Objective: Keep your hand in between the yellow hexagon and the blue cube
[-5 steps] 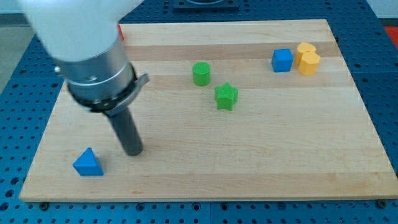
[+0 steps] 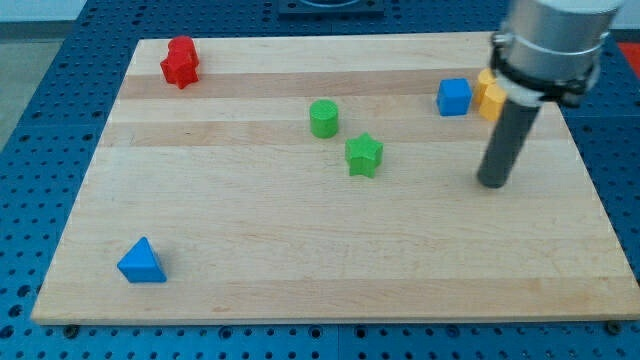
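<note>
The blue cube [image 2: 454,97] sits near the board's upper right. Just right of it, yellow blocks [image 2: 489,95] are partly hidden behind my rod, so I cannot make out which is the hexagon. My tip [image 2: 492,183] rests on the board below and slightly right of the blue cube, well below the gap between cube and yellow blocks.
A green cylinder [image 2: 323,118] and a green star [image 2: 364,155] lie mid-board. Red blocks [image 2: 180,60] sit at the upper left. A blue triangle [image 2: 141,261] lies at the lower left. The wooden board [image 2: 300,260] rests on a blue perforated table.
The arm has swept from the board's lower left, near the blue triangle, across to the right side below the blue cube. The red blocks are now uncovered. No block moved.
</note>
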`<action>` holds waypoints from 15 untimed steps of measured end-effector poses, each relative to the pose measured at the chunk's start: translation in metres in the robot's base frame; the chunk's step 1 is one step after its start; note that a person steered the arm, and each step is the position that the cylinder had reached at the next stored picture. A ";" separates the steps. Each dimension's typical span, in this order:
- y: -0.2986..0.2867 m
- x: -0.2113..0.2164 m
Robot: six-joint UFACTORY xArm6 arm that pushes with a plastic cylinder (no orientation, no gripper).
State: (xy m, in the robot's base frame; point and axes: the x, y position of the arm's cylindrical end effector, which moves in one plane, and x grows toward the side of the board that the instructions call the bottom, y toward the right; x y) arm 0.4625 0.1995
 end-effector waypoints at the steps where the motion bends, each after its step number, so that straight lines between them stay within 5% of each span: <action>1: 0.030 -0.021; 7: 0.044 -0.177; 15: -0.017 -0.167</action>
State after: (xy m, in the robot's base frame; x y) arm 0.2952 0.1821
